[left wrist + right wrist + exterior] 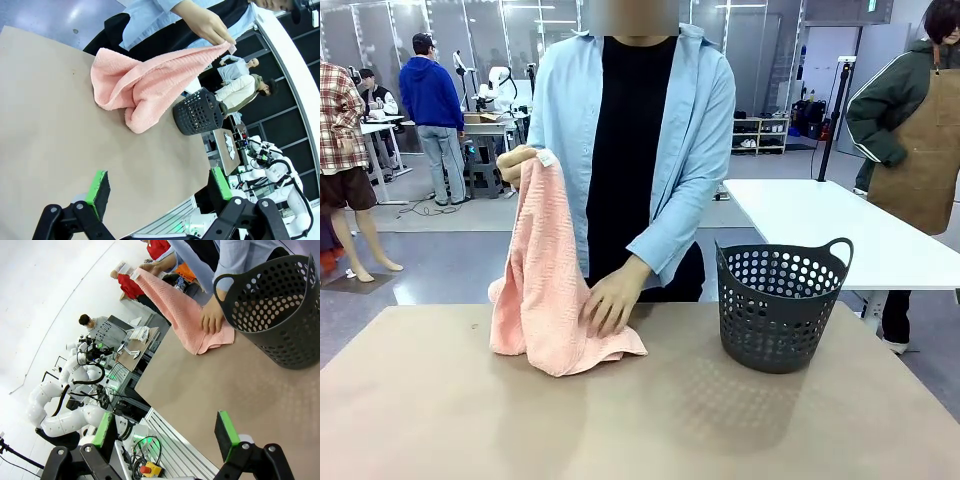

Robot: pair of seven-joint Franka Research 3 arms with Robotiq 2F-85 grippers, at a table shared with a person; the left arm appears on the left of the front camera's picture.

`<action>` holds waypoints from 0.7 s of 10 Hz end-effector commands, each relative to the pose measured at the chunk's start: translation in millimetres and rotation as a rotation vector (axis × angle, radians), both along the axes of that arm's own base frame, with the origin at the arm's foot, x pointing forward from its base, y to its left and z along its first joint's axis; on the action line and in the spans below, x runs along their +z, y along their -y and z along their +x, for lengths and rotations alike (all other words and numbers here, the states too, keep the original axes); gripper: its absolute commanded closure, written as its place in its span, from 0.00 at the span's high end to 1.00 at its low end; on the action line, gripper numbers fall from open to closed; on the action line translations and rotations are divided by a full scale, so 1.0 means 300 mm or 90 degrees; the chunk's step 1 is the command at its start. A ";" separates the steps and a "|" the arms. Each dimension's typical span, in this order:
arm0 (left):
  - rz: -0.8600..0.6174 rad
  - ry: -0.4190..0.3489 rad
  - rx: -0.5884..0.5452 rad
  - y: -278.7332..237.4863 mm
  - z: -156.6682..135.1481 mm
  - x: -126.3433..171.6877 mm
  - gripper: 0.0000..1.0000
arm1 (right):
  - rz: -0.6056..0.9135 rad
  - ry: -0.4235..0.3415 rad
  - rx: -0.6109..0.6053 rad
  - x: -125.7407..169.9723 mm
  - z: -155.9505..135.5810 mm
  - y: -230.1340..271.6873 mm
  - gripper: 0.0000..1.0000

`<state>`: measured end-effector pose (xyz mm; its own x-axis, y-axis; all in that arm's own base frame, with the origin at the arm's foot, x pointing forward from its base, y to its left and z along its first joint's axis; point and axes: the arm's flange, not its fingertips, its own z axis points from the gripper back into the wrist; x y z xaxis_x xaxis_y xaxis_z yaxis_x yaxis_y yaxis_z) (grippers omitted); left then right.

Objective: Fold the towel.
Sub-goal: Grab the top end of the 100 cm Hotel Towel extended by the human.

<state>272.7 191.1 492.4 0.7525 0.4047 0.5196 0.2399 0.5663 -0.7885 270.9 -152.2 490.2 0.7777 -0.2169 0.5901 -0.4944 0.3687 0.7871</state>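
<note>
1. The worktop (620, 420) spans the lower half of the front view. It lies bare on my side, which leaves room to spread cloth flat.
2. The person (695, 120) stands at its far edge, centre frame, and is the one handling the cloth.
3. The towel (545, 280) hangs left of centre with one corner lifted and its lower end heaped on the worktop. I judge it is being opened out to find an edge, so no fold is made yet.
4. The dark basket (780, 300) stands right of centre, apart from the towel and clear of the folding space.
5. My left claw (159, 185) and right claw (165, 431) hover over the near worktop with jaws spread wide, holding nothing.
6. The raised hand (515, 165) pinches the top corner, and the lower hand (610, 300) presses the heap down to steady it.
7. A small white tag (546, 158) sticks out at that pinched corner.
</note>
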 end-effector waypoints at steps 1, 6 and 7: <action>-0.007 0.018 -0.005 -0.004 0.011 0.004 1.00 | 0.003 0.013 0.001 0.005 0.005 0.004 1.00; -0.007 0.018 -0.005 -0.004 0.011 0.004 1.00 | 0.003 0.013 0.001 0.005 0.005 0.004 1.00; -0.007 0.018 -0.005 -0.004 0.011 0.004 1.00 | 0.003 0.013 0.001 0.005 0.005 0.004 1.00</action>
